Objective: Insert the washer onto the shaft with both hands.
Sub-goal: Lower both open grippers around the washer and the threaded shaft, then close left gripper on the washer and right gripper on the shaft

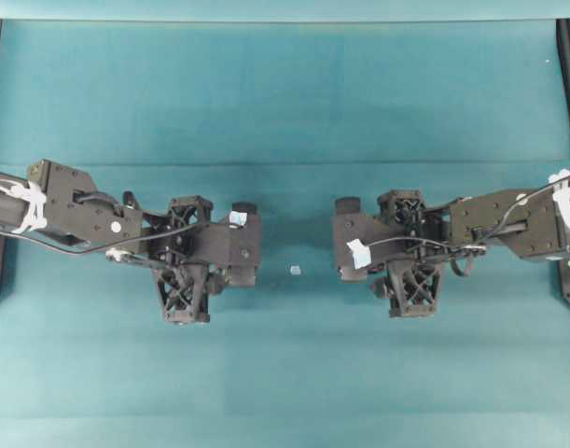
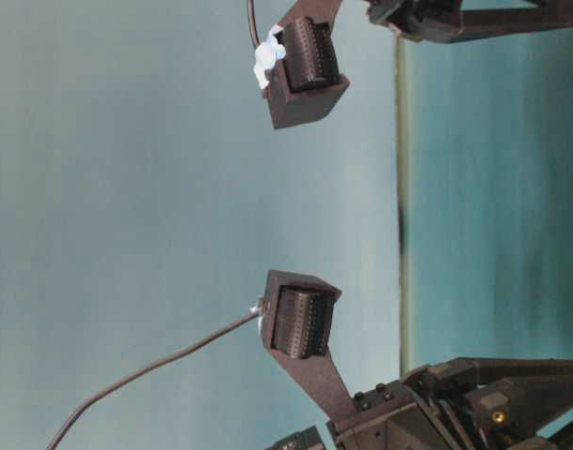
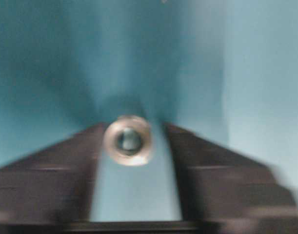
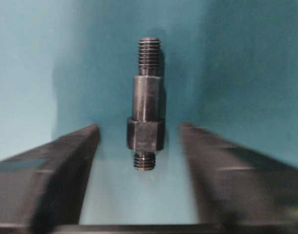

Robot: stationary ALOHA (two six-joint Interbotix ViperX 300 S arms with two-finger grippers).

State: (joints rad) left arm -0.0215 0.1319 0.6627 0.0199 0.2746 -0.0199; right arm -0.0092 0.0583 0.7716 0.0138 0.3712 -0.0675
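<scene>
The washer, a silver-grey ring with a dark hole, lies on the teal mat between the fingers of my left gripper. It sits against the left finger, with a gap to the right finger; the jaws are blurred and still apart. The shaft, a dark stepped pin threaded at both ends, lies lengthwise between the fingers of my right gripper. Mat shows on both sides of it, so nothing is gripped. In the overhead view both parts are hidden under the wrists.
Overhead, the left arm's wrist and the right arm's wrist face each other across the teal mat. A tiny pale square chip lies on the mat between them. Black frame rails stand at both side edges.
</scene>
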